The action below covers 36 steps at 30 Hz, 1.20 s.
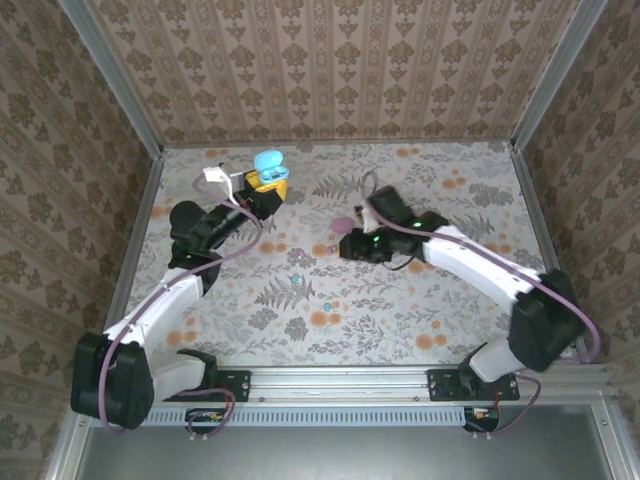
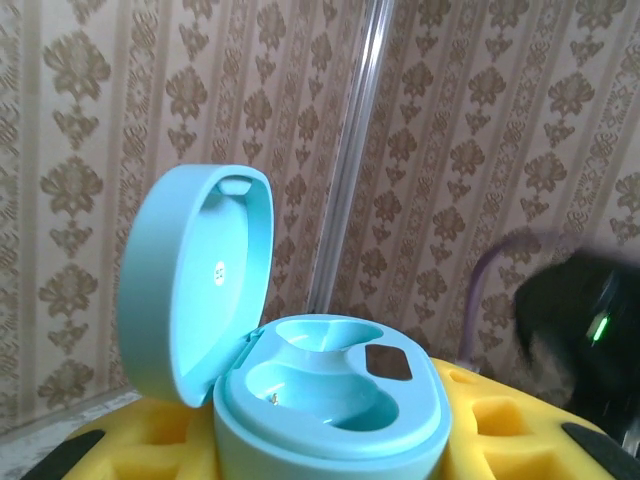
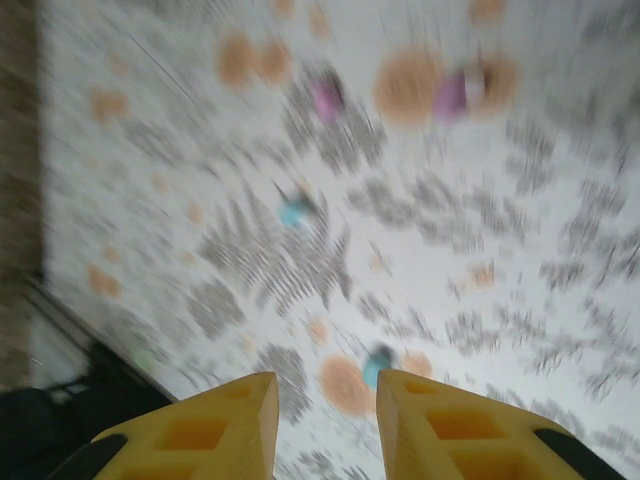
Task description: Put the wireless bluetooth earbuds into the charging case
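Open case held aloft, earbuds loose on the table

The left gripper (image 1: 268, 181) pinches the blue case (image 2: 330, 400), its lid up and both sockets bare. Nearer the arms than the case, pink and blue earbuds (image 3: 294, 211) lie scattered on the table (image 1: 420, 300). The right gripper (image 3: 327, 410) hangs over them, fingers spread, holding nothing.

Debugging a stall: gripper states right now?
Left gripper: shut on the open case.
Right gripper: open, empty.
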Tool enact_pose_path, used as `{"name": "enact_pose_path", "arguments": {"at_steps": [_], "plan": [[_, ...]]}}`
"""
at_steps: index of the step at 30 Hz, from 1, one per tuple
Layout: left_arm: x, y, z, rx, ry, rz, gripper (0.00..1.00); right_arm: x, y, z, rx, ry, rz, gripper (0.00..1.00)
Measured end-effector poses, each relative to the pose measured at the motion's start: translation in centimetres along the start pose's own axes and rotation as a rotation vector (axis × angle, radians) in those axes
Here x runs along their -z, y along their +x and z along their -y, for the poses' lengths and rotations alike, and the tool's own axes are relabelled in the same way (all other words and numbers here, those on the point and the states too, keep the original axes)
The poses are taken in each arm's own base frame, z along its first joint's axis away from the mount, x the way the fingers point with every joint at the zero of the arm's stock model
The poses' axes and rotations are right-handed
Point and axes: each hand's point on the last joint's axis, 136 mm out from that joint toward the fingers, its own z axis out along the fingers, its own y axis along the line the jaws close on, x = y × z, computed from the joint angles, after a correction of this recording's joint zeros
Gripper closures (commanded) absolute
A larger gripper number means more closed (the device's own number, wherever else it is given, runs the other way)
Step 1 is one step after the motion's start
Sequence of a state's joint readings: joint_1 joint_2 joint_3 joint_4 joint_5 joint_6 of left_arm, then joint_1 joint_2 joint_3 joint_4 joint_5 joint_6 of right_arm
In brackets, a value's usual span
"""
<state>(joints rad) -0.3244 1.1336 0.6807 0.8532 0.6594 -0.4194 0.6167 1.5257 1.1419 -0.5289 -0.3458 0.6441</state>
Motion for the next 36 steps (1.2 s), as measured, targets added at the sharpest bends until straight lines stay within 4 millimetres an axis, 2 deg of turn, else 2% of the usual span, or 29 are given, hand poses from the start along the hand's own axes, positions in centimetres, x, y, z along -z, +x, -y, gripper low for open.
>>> {"name": "enact_pose_path", "arguments": {"at_steps": [3,6,8,20,29,36], "plan": [[0.8,-1.5,0.4,-0.028,-0.017,0.037,0.68,-4.0,3.2,0.5,0.006,0.114,-0.149,0.64],[1.4,-2.7,0.7,-0.057,-0.036,0.066,0.68,-6.3,4.9,0.2,0.031,0.207,-0.227,0.60],[1.8,-3.1,0.8,-0.074,-0.051,0.073,0.68,-7.1,5.4,-0.1,0.044,0.248,-0.249,0.60],[2.6,-3.0,0.7,-0.112,-0.093,0.053,0.68,-9.3,7.2,1.1,0.057,0.398,-0.320,0.63],[2.6,-2.8,0.6,-0.121,-0.095,0.045,0.68,-10.7,8.3,1.9,0.056,0.439,-0.361,0.66],[2.6,-2.4,0.5,-0.110,-0.100,0.032,0.68,-10.9,8.5,2.1,0.042,0.447,-0.363,0.69]]}}
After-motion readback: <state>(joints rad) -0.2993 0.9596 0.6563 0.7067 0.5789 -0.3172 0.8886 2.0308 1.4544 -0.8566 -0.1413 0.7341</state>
